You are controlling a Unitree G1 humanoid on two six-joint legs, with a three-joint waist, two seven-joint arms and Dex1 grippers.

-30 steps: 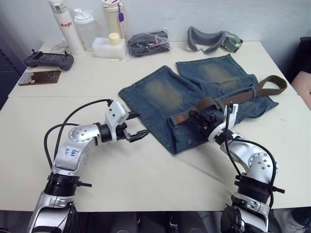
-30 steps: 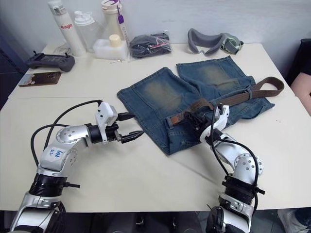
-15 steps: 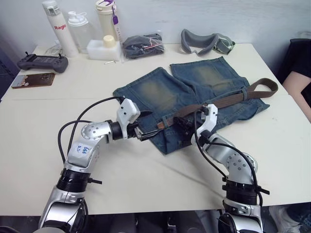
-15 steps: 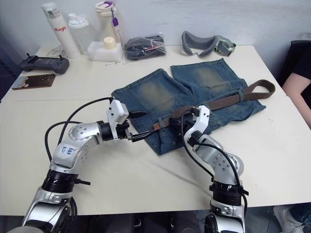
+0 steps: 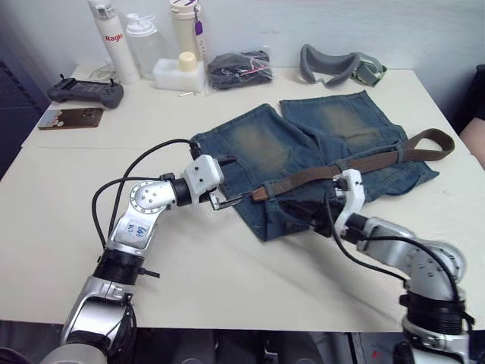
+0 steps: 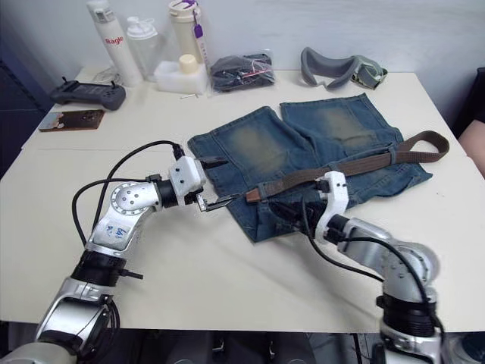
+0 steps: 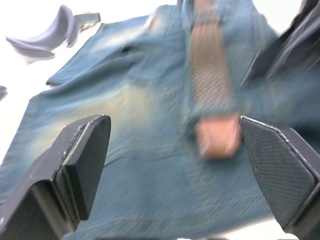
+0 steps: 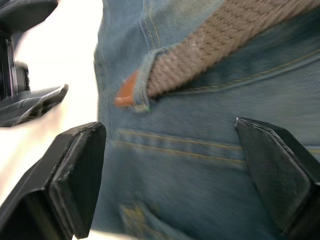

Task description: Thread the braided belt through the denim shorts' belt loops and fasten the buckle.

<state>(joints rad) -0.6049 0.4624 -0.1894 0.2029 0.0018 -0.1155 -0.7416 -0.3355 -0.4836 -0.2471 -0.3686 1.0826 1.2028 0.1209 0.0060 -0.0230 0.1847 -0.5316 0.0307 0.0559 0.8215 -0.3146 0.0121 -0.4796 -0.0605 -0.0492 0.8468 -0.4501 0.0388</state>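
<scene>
My left claw (image 5: 227,202) is spread wide, holding nothing, its tips just beside the near edge of the faded blue denim shorts (image 5: 303,152) and close to the tan end of the dark-brown braided belt (image 5: 333,168). My right claw (image 6: 284,212) is open too, low over the waistband. In my right wrist view the belt end (image 8: 131,92) pokes out of a narrow denim belt loop (image 8: 150,65). The belt runs along the waistband and curls in a loop past the shorts' right edge. Bare cream tabletop (image 5: 227,280) lies open before both claws. Along the far edge stand bottles (image 5: 114,42), a black bagged bundle (image 5: 241,67) and grey goggles (image 5: 337,64).
</scene>
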